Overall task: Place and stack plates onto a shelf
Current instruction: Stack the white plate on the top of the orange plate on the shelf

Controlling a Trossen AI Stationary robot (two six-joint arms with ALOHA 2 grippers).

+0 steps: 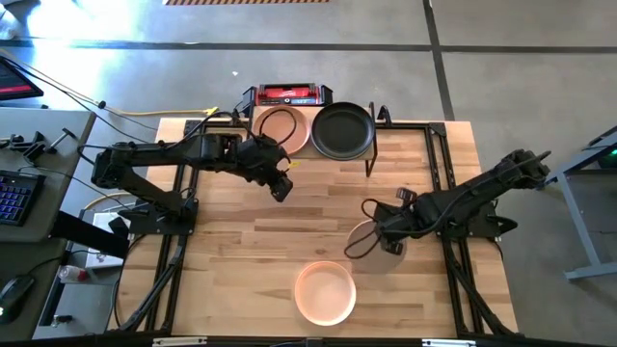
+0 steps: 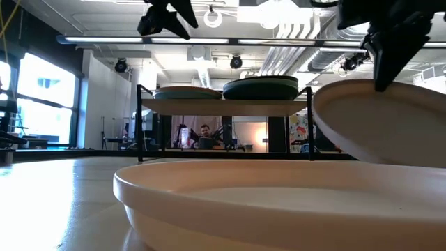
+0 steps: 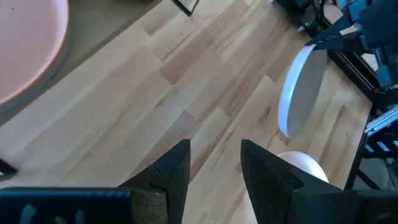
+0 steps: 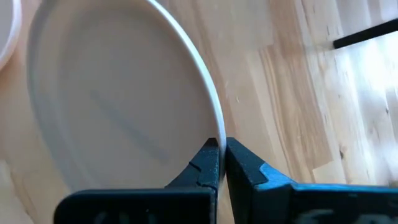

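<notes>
The right hand (image 4: 221, 163) is clamped on the rim of a beige plate (image 4: 118, 106), holding it tilted just above the counter (image 1: 231, 260) at right. The left hand (image 1: 281, 188) hangs open near the shelf (image 2: 223, 106) at the far edge, which carries a peach plate (image 1: 280, 130) and a black plate (image 1: 341, 131). Another peach plate (image 1: 325, 292) lies at the counter's near edge.

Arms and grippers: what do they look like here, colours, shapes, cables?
Both arms are black and jointed. Left gripper: two dark wedge-shaped fingers with a yellowish spot beside them in the high view. Right gripper: matching black tapered fingers. A dark cable loops beside the right arm's wrist. No legible markings.
</notes>
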